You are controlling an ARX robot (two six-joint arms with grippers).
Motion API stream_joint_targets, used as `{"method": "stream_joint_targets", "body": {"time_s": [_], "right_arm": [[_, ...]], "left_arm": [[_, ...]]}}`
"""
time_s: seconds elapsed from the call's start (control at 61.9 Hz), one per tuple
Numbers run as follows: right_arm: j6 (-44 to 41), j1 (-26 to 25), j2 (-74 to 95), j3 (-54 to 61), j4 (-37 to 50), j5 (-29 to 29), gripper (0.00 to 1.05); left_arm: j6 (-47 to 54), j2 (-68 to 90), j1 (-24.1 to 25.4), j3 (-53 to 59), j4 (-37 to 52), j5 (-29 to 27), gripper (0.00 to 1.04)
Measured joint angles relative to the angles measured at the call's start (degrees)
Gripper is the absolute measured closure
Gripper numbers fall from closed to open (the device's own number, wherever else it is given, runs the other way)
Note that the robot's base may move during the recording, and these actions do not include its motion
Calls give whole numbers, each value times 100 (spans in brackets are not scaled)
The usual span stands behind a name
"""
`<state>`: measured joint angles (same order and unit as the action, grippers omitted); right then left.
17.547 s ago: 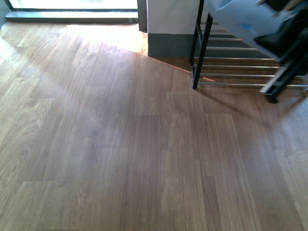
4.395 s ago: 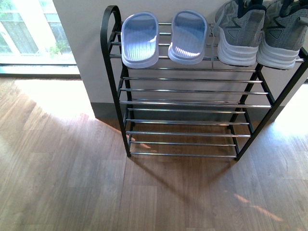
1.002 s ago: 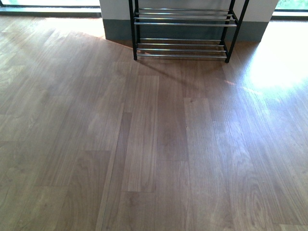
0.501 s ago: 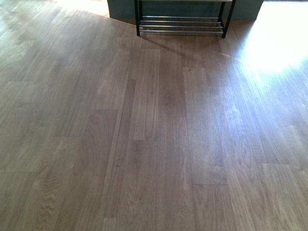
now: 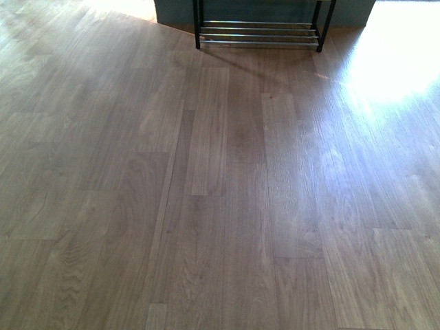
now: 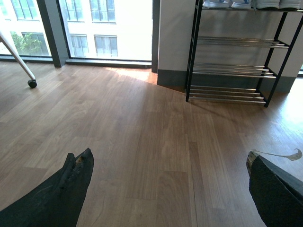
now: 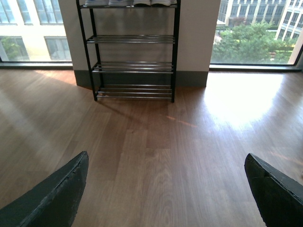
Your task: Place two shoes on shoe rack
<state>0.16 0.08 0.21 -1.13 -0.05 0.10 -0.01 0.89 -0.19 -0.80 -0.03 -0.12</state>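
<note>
The shoe rack (image 5: pixel 258 31) stands against the wall far ahead; the front view catches only its lowest chrome rods and black legs. The left wrist view shows the shoe rack (image 6: pixel 236 66) taller, with the white soles of the shoes (image 6: pixel 267 4) just showing on its top tier. In the right wrist view the shoe rack (image 7: pixel 132 52) also carries shoes (image 7: pixel 142 2), cut off by the frame edge. My left gripper (image 6: pixel 169 158) is open over bare floor, holding nothing. My right gripper (image 7: pixel 166 158) is open too, far from the rack. Neither arm shows in the front view.
Wood plank floor (image 5: pixel 220 192) stretches between me and the rack. A white leg with a black caster (image 6: pixel 31 83) stands near the window. A bright sun patch (image 7: pixel 241 101) lies beside the rack. Floor-length windows (image 7: pixel 255 33) flank the wall behind it.
The front view has drawn back from the rack: the shoes on its top tier were in view earlier, and now only the lowest rods show at the top edge.
</note>
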Motion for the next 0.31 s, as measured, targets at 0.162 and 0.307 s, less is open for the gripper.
{"method": "stream_joint_targets", "body": {"time_s": [0.162, 0.307], "right_arm": [[0, 0, 0, 0, 0, 0, 9], [0, 0, 0, 0, 0, 0, 9]], "left_arm": [[0, 0, 0, 0, 0, 0, 9], [0, 0, 0, 0, 2, 0, 9]]}}
